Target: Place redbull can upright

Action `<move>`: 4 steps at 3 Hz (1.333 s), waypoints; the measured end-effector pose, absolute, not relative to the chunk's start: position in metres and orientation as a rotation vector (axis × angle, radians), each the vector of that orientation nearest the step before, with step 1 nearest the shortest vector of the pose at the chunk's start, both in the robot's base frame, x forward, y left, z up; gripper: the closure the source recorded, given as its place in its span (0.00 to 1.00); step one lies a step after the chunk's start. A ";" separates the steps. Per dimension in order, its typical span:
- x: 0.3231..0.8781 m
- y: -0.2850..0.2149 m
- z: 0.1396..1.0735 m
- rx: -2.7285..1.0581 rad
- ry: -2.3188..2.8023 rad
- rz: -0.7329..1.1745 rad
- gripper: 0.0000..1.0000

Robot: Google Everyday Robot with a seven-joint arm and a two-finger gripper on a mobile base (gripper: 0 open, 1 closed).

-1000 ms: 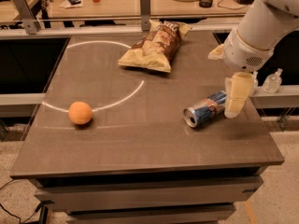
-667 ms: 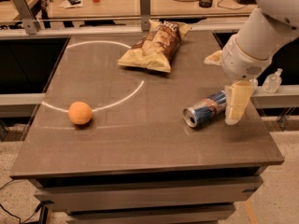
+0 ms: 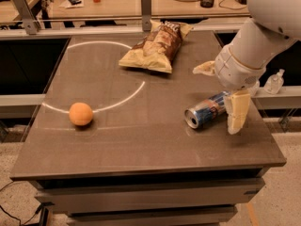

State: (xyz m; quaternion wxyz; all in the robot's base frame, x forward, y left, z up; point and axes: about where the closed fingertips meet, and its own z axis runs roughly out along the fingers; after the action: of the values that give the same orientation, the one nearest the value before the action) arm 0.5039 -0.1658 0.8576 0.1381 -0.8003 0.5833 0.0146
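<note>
Beyond the desk (image 3: 141, 145) runs a cluttered workbench (image 3: 117, 4), and none of it matters to me. On the desk, the can (image 3: 206, 113) lies on its side near the right edge, well apart from the ball (image 3: 81, 114) on the left and the chip bag (image 3: 156, 47) at the back.

My tool (image 3: 236, 111) hangs at the can's right end and covers it from this view. I cannot tell whether it touches the can, but it is spread.

What counts is the can's long axis. It runs flat along the desk, with one silver end facing front-left and the other pointing back-right under my tool. So the can stretches away from my tool toward the front-left, not across it.

To stand it up, I judge I need a hold across the body near my end. Then I would swing the front-left end round until the axis is vertical. The right edge is close, so a nudge that way could roll the can off.
</note>
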 end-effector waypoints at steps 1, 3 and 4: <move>0.502 -0.162 0.851 -2.386 1.638 0.055 0.00; 0.501 -0.160 0.841 -2.456 1.610 0.060 0.20; 0.500 -0.160 0.838 -2.472 1.609 0.061 0.42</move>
State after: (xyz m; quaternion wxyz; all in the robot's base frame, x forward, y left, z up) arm 0.5001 -0.1597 0.8379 0.0954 -0.8341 0.5429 0.0207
